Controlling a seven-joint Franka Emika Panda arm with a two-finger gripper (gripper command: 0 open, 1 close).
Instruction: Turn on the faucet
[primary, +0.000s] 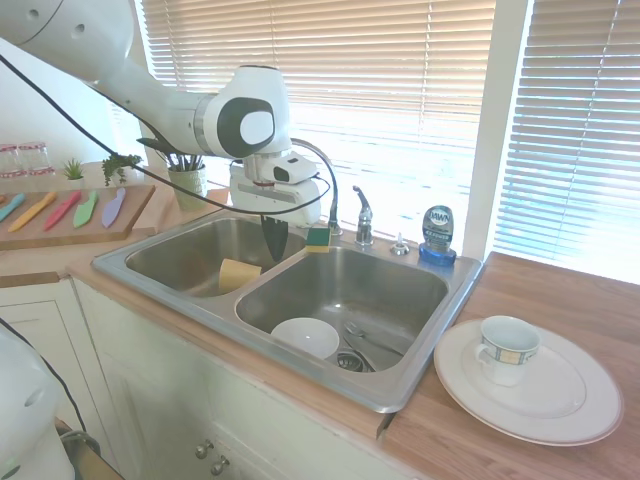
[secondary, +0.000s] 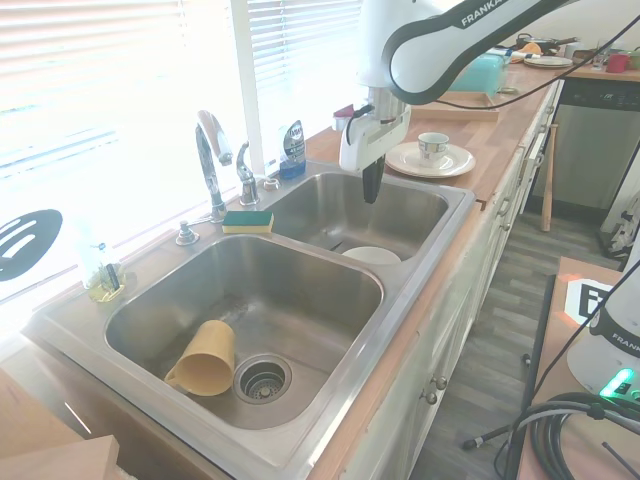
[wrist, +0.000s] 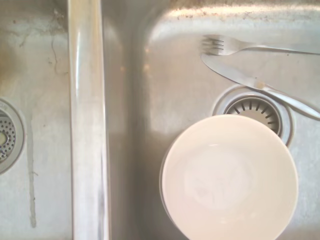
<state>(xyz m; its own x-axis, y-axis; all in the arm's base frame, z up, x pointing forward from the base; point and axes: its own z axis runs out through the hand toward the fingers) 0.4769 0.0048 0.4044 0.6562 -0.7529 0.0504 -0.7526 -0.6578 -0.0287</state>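
The faucet (secondary: 212, 160), a chrome gooseneck with a short separate lever handle (secondary: 245, 170), stands on the sink's back rim, beyond the claw (secondary: 371, 183) toward the window and apart from it. The claw hangs above the basin holding the white bowl (wrist: 230, 177), its dark fingers pressed together and gripping nothing. No water runs, so this looks like the approach step, with nothing yet touched. The next move calls for travelling toward the window and coming against the lever's side or underside to push it open, clear of the spout arch. Just beside the lever lie a sponge (secondary: 247, 221) and a small chrome cap (primary: 399, 245); the blue soap bottle (primary: 437, 234) stands further along the rim.
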